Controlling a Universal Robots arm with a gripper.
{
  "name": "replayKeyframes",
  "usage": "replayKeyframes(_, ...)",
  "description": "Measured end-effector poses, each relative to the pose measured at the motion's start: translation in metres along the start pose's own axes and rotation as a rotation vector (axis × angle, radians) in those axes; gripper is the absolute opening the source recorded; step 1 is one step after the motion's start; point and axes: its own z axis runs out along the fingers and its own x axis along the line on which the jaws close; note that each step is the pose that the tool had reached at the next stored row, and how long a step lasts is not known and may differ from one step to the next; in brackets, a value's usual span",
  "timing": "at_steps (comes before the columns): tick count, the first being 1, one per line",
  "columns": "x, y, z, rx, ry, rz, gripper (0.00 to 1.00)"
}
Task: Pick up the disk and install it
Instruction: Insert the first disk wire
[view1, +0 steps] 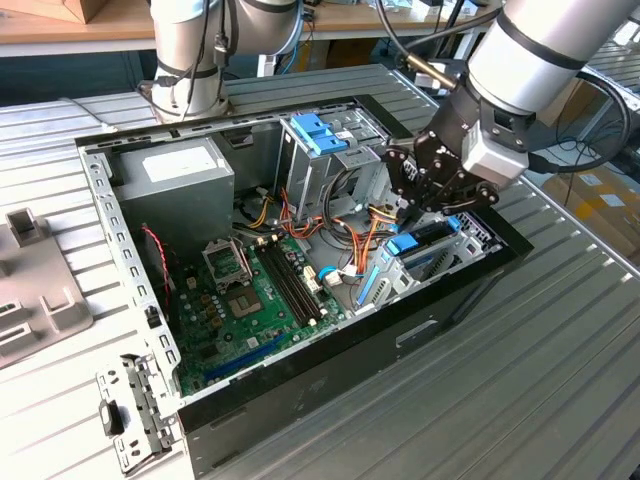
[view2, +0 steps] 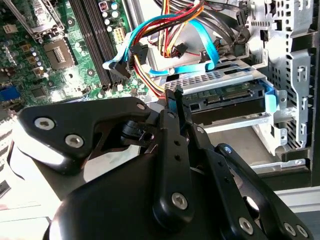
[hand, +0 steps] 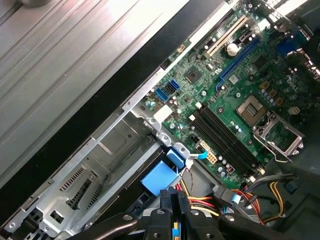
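The open computer case (view1: 300, 380) lay on a ribbed grey metal table (view1: 560, 370), with shelving and cables behind at twelve o'clock. Its green motherboard (view1: 250, 300) sat near the exterior view's centre, the grey power supply box (view1: 175, 175) toward ten o'clock. The gripper (view1: 425, 205) hung over the drive bay at about three o'clock, its fingers (view2: 175, 107) drawn together, most likely gripping something thin. The disk (view2: 225, 100) sat in the metal bay just beyond the fingertips, a blue rail at its side; wiring and the gripper body hid most of it.
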Motion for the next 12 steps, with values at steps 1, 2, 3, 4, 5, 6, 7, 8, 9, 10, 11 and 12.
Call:
replayKeyframes(1, -0.0009, 0.0010, 0.0004, 0.0000, 0.0000, 0.000, 0.16)
replayKeyframes(2, -0.0018, 0.0019, 0.0007, 0.0000, 0.0000, 0.000, 0.16)
replayKeyframes(3, -0.0022, 0.0024, 0.0009, 0.0000, 0.0000, 0.000, 0.16)
replayKeyframes(4, -0.0029, 0.0031, 0.0010, 0.0000, 0.0000, 0.000, 0.16)
replayKeyframes(5, -0.0034, 0.0037, 0.0013, 0.0000, 0.0000, 0.000, 0.16)
replayKeyframes(6, -0.0040, 0.0043, 0.0014, -0.0001, 0.0000, 0.000, 0.16)
replayKeyframes(7, -0.0046, 0.0050, 0.0017, 0.0000, 0.0000, 0.000, 0.16)
replayKeyframes(8, -0.0051, 0.0056, 0.0018, 0.0000, 0.0000, 0.000, 0.16)
replayKeyframes(9, -0.0056, 0.0061, 0.0020, 0.0000, 0.0000, 0.000, 0.16)
replayKeyframes(10, -0.0061, 0.0066, 0.0022, 0.0000, 0.0000, 0.000, 0.16)
replayKeyframes(11, -0.0071, 0.0076, 0.0026, 0.0000, 0.0000, 0.000, 0.16)
replayKeyframes(12, -0.0079, 0.0086, 0.0030, 0.0000, 0.0000, 0.000, 0.16)
